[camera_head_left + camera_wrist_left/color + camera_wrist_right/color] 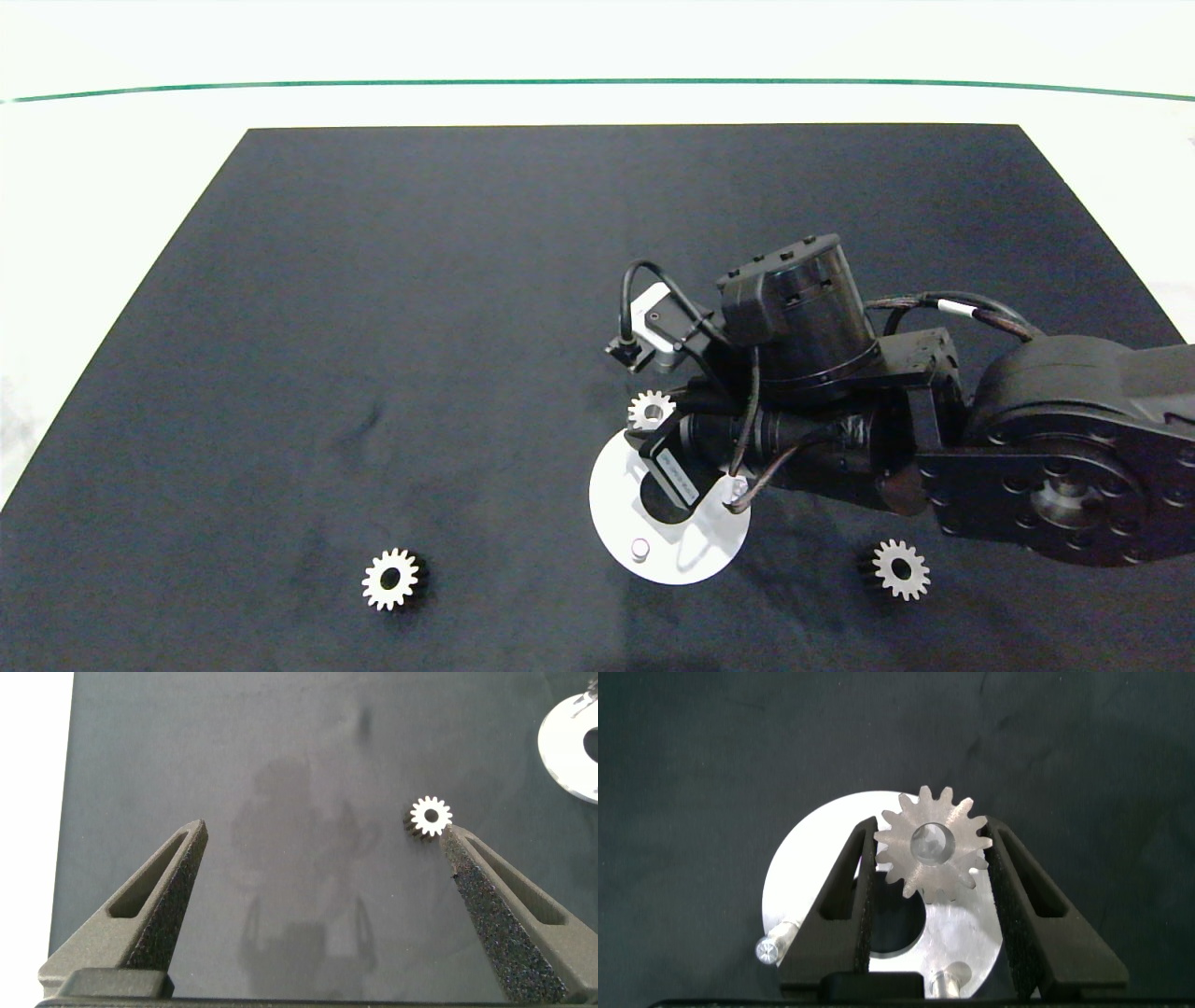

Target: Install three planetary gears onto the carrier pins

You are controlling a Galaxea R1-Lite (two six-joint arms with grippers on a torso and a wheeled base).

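My right gripper (931, 835) is shut on a planetary gear (930, 851) by its toothed sides. This gear (651, 410) is in the air above the white disc (616, 490), and a pale pin (931, 842) shows inside its bore. Two bare carrier pins (639, 549) (738, 486) stand on the disc. A second gear (390, 579) lies flat on the mat at the near left, and a third (901, 568) at the near right. My left gripper (324, 831) hangs open above the mat, with the near-left gear (431, 815) just beyond one fingertip.
A black mat (373, 327) covers the white table (112, 187). The right arm (794, 317) reaches in from the right and covers part of the disc. The disc's edge (575, 747) shows in a corner of the left wrist view.
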